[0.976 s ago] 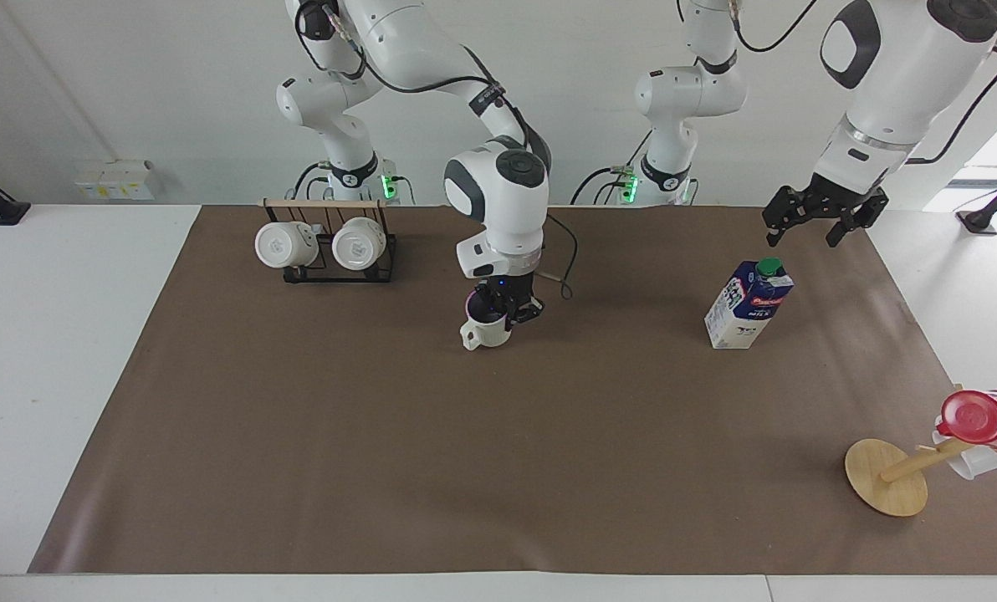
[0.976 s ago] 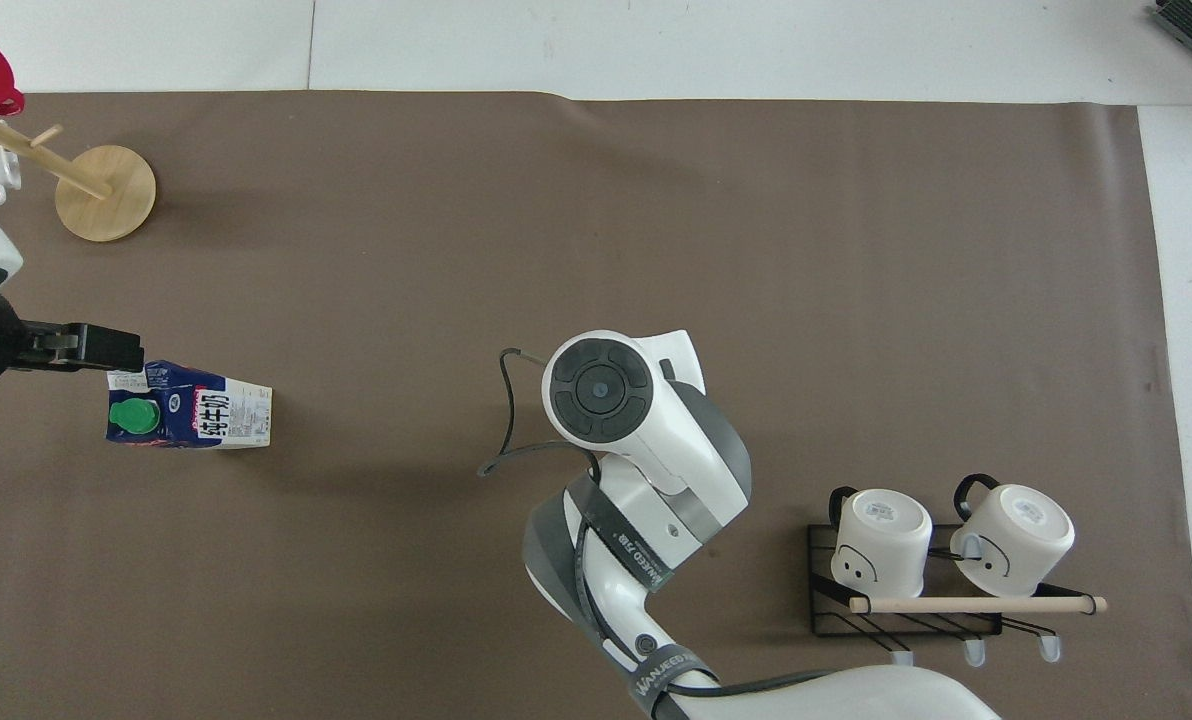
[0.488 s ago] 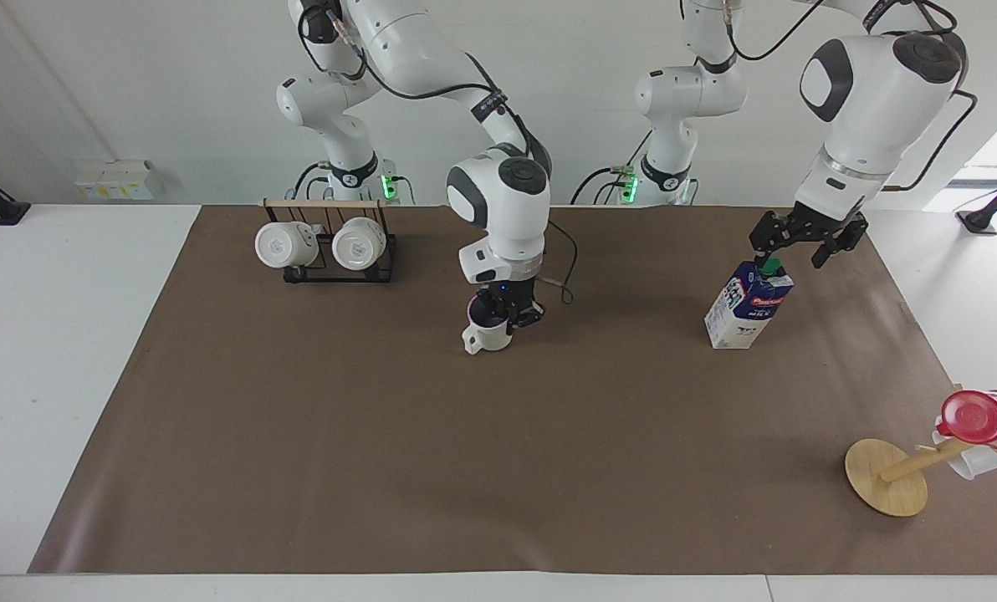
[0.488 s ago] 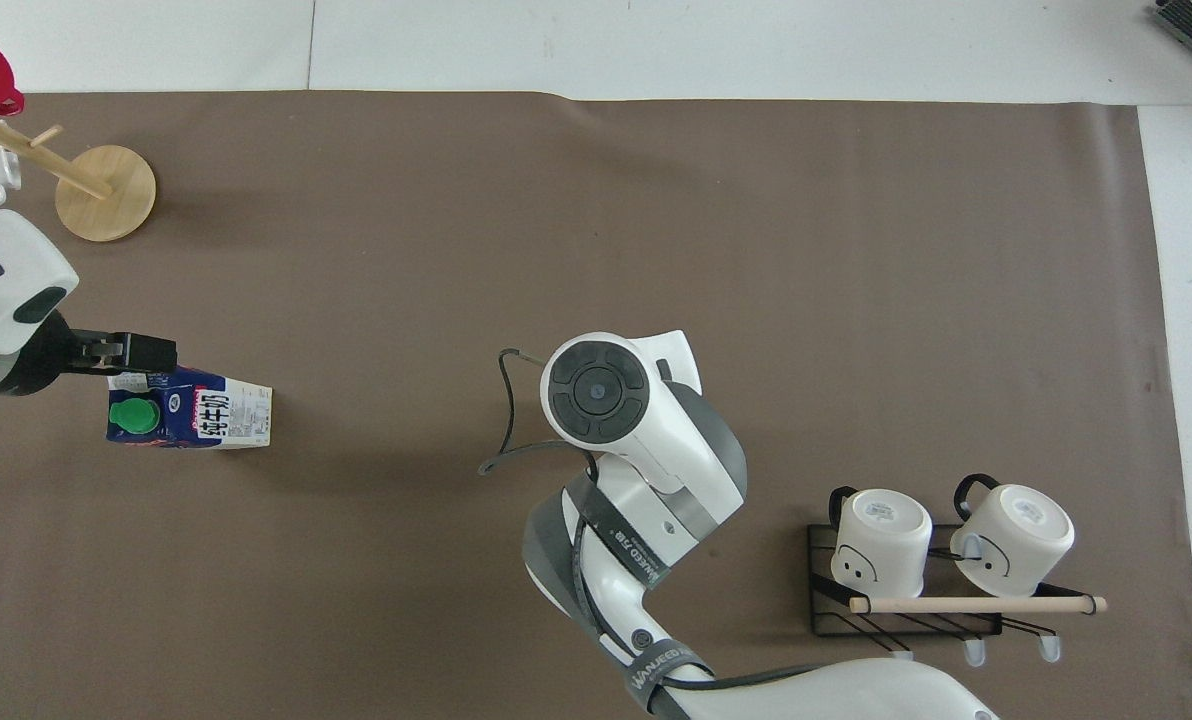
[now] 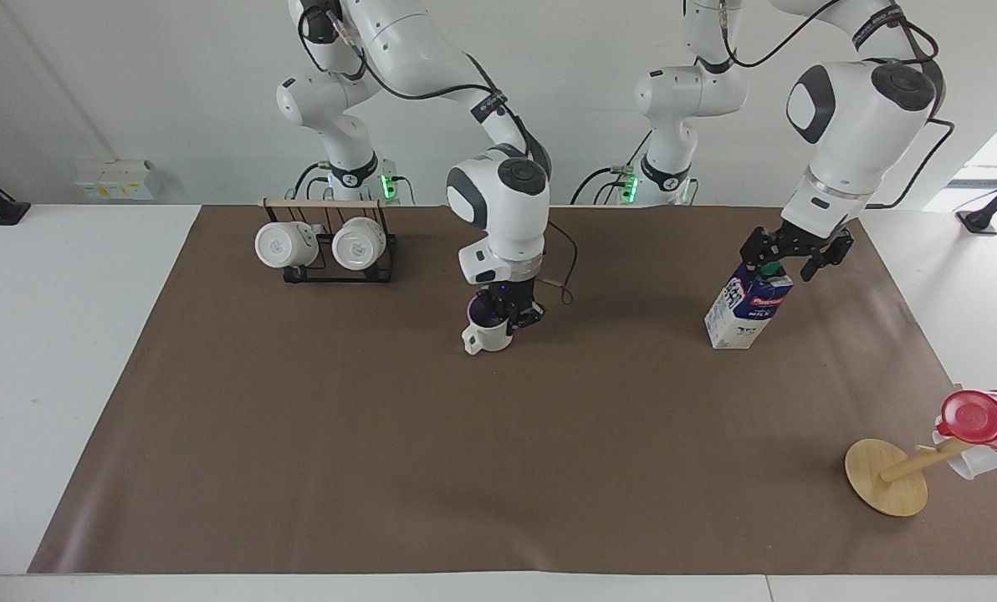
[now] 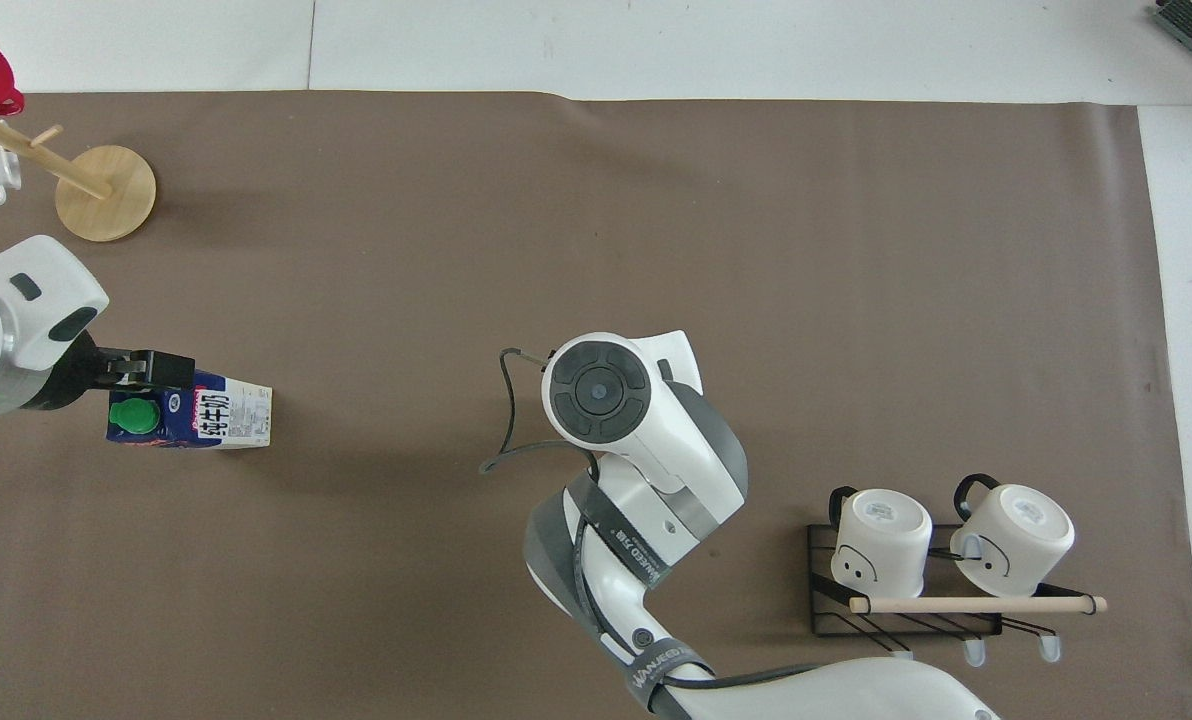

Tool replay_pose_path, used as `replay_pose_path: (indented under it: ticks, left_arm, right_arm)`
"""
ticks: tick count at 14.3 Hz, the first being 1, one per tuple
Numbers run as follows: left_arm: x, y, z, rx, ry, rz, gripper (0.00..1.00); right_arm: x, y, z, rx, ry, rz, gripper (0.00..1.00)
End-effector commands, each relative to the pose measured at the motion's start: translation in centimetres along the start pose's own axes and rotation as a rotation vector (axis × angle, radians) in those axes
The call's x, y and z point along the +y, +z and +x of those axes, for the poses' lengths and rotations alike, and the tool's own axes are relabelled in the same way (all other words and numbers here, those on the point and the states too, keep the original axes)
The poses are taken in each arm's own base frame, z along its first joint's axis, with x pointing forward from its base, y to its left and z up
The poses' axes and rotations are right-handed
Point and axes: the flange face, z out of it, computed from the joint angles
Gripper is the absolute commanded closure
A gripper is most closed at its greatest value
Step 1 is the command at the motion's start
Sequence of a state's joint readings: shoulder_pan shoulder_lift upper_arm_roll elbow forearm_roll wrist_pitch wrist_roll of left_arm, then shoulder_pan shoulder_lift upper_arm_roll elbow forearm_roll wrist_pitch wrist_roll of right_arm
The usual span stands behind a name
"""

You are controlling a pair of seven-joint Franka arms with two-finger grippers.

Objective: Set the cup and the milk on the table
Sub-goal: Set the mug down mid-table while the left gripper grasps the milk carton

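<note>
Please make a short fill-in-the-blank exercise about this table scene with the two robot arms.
1. The milk carton has a round cap of ____ colour.
2. The black wire rack carries ____ white mugs.
3. The right gripper is at the cream ____, which stands on the brown sheet.
4. The left gripper is at the carton's ____.

Missing words: green; two; mug; top

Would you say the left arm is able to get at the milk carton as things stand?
Probably yes. The left pincer hangs right at the top of the milk carton, by its green cap, with nothing between them. The carton stands upright on the brown sheet, with bare sheet around it.
</note>
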State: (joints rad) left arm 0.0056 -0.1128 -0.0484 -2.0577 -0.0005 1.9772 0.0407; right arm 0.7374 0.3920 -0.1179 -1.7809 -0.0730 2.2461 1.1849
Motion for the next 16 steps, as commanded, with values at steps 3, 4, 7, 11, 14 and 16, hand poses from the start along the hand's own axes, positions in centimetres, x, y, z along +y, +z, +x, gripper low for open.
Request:
replay_pose_path:
  ticks: [3, 4, 7, 11, 14, 16]
  left_arm:
    - [-0.3, 1.1, -1.3, 0.025, 0.026, -0.009, 0.0]
    - [-0.4, 1.4, -1.6, 0.031, 0.029, -0.009, 0.0]
    - [-1.2, 3.1, -2.0, 0.039, 0.035, -0.006, 0.0]
    - [-1.4, 3.2, -2.0, 0.043, 0.044, -0.006, 0.0]
    - [-1.0, 3.2, -2.1, 0.028, 0.046, -0.007, 0.0]
    - [-1.1, 3.3, -2.1, 0.025, 0.042, -0.009, 0.0]
  right_arm:
    - [0.6, -3.9, 1.5, 0.042, -0.065, 0.051, 0.0]
    - [1.2, -5.6, 2.2, 0.041, -0.077, 0.062, 0.0]
    - [3.3, -10.6, 3.3, 0.032, -0.15, 0.062, 0.0]
    - [6.8, -15.3, 5.1, 0.015, -0.26, 0.035, 0.0]
    - [9.7, -17.5, 7.1, -0.001, -0.332, 0.015, 0.0]
    - [11.7, -18.7, 8.3, -0.022, -0.368, 0.012, 0.0]
